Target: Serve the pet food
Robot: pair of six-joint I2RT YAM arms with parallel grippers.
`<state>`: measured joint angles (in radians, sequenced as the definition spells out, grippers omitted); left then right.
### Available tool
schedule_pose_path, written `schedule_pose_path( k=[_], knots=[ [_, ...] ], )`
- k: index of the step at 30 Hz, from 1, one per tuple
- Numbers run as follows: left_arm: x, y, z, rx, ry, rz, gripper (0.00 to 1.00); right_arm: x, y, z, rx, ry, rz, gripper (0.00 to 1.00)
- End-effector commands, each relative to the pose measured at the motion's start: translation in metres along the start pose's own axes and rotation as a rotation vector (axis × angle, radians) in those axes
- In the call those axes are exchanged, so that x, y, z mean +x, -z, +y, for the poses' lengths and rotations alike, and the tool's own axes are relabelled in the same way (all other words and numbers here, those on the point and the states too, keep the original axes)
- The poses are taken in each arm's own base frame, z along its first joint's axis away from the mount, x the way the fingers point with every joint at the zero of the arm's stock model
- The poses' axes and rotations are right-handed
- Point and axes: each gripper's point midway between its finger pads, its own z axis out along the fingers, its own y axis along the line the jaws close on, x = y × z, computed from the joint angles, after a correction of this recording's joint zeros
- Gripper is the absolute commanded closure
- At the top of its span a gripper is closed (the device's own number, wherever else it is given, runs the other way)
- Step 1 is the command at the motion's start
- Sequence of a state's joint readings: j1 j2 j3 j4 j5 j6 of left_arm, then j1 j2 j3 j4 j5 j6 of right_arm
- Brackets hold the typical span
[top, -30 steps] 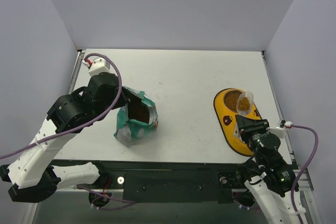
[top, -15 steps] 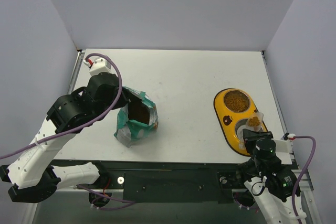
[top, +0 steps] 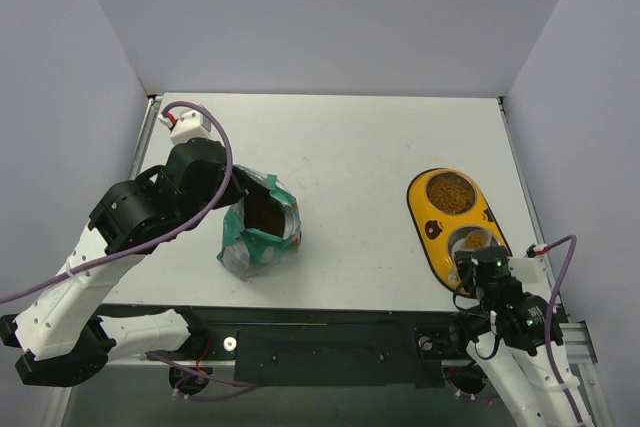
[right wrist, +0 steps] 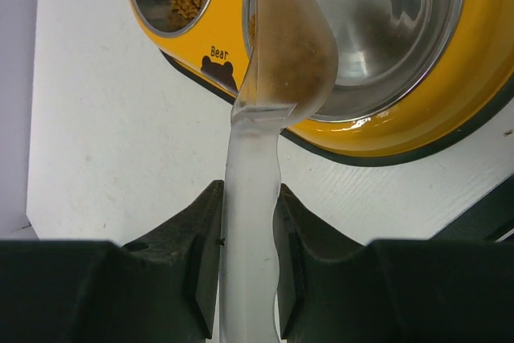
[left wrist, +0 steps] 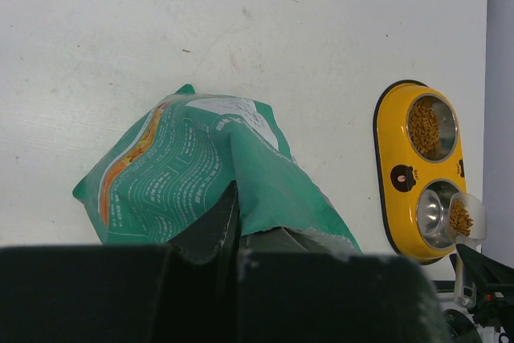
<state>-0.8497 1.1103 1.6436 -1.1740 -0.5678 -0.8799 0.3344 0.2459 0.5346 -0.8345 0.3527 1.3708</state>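
A white table carries a teal-green bag, standing open left of centre, and a yellow two-bowl feeder near its right edge, well apart.

The left gripper pinches the edge of a green bag on the white table. At the right lies a yellow feeder: the upper bowl holds kibble, and a clear scoop with kibble is at the rim of the lower bowl

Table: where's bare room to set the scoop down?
Widest bare patch: table middle, between teal bag and yellow feeder; also the far strip behind both. Crowded: feeder's near bowl under the scoop in the right gripper; left gripper at the bag.
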Motion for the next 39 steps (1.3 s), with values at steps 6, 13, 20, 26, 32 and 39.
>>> schedule_pose_path(
  k=[6, 13, 20, 26, 32, 39],
  knots=[
    [-0.059, 0.026, -0.022, 0.12, 0.188, -0.196, 1.0, -0.003, 0.0, -0.005, 0.136, 0.026, 0.008, 1.0],
    [-0.057, 0.024, -0.021, 0.112, 0.193, -0.196, 1.0, -0.001, 0.002, -0.016, 0.262, 0.078, 0.052, 1.0],
    [-0.058, 0.023, -0.019, 0.104, 0.212, -0.206, 1.0, -0.004, 0.015, -0.028, 0.403, 0.213, 0.139, 1.0],
    [-0.055, 0.019, -0.021, 0.103, 0.231, -0.202, 1.0, 0.0, 0.029, -0.036, 0.497, 0.371, 0.277, 1.0],
    [-0.055, 0.015, -0.02, 0.089, 0.239, -0.214, 1.0, -0.029, 0.057, -0.039, 0.566, 0.555, 0.274, 1.0],
    [-0.06, 0.012, -0.019, 0.075, 0.226, -0.24, 1.0, -0.044, 0.076, -0.035, 0.564, 0.657, 0.286, 1.0]
  ],
)
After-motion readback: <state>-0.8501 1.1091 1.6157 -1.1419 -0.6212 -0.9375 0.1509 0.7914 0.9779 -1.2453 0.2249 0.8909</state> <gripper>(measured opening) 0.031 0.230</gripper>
